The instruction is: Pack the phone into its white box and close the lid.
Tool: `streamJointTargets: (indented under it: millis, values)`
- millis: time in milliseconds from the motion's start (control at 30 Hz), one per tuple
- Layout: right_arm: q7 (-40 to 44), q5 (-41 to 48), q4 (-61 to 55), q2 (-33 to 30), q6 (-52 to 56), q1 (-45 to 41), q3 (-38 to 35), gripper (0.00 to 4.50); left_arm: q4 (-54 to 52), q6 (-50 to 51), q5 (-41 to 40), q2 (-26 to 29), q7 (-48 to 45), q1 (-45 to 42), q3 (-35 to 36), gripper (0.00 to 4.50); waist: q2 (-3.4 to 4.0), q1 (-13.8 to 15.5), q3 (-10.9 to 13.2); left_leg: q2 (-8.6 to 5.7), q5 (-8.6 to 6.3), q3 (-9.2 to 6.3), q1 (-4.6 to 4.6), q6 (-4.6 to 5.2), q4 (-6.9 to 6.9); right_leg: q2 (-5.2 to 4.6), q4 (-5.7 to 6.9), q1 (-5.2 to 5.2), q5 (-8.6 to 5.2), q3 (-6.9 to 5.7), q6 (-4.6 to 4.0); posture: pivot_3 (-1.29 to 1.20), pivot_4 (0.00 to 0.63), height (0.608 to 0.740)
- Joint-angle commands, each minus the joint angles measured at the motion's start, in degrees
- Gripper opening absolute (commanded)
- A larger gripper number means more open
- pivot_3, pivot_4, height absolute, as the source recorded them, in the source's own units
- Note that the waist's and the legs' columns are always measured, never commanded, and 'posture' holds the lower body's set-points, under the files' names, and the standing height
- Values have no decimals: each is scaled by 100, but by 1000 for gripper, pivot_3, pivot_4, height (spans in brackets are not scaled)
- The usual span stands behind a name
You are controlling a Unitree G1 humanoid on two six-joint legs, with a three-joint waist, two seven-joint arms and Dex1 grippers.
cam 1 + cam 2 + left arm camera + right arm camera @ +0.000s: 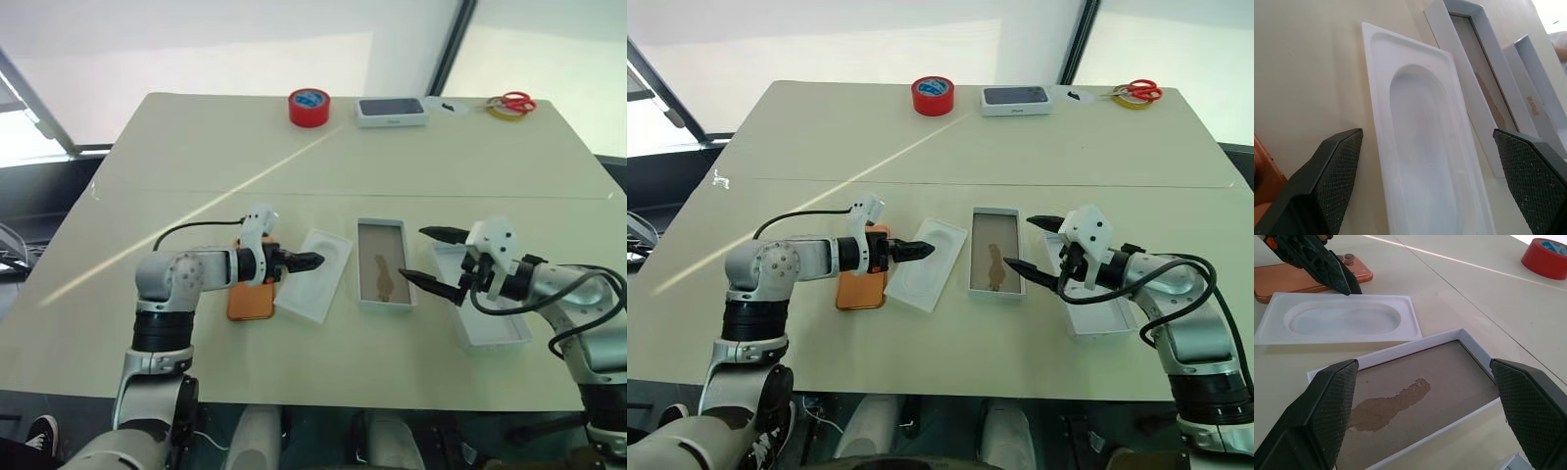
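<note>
Desk (196,157) first: all parts lie loose in a row at the near edge, nothing packed yet. You're still at step one, getting the white insert. The lid (490,313) sits at the right end, open side up, beneath your right pincer (433,257). The white box (383,264) is just left of it, empty, tan floor showing. A white insert (315,274) with an oval recess lies between box and phone. The phone (250,299) lies flat at the left end, back up, partly under your left arm. Left pincer (304,261) hangs over the insert, released, holding nothing. Right pincer is also released and empty, aimed at the box. Next move, I'd judge: lower the left pincer to the insert's edges, clench, then carry the insert into the box.
</note>
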Motion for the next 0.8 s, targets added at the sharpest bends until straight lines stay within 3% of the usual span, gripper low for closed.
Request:
streamJointTargets:
  millis: [33, 267, 367, 467, 767, 800]
  values:
    - [-48, 37, -209, 28, -98, -96, -93, 4500, 112, 356, -108, -47, 70, 99, 24, 4482, 0, -1, 0, 0, 0, 0, 1, 0, 0, 0, 0, 1, 0, 0, 0, 0, 150, 740]
    - [-77, 15, -213, 21, -141, -22, -110, 4500, -313, 638, -408, 15, -45, 429, 3, 4482, 1, -2, -1, 1, 0, 0, 2, -1, -1, 0, -1, 2, 0, 0, 0, 0, 150, 740]
    - [-95, 16, -202, 38, -145, -57, -89, 4500, -152, 345, -188, 59, 102, 525, -78, 3620, 0, 0, -1, 0, -1, 0, 3, 0, -1, 0, -2, 4, 0, 0, 0, 0, 150, 740]
    - [-90, 21, -181, 31, -155, -87, -72, 4500, -95, 318, -200, 69, 107, 543, -38, 2175, 0, 1, -2, 0, -1, 0, 3, 0, -1, -1, -2, 3, 0, 0, -1, 0, 150, 740]
    - [-94, -35, -176, 23, -208, -116, -35, 4500, 100, 249, -149, -38, 193, 549, 62, 2175, -1, 12, -5, 0, -1, -1, 7, 0, 0, -1, -3, 9, 0, 0, -1, 0, 150, 740]
    - [-101, -33, -198, 26, -194, -130, -28, 4500, 111, 247, -114, -59, 244, 560, 70, 1585, -1, 11, -5, 0, -1, -1, 8, 0, 0, -2, -3, 10, 0, 0, -1, 0, 150, 740]
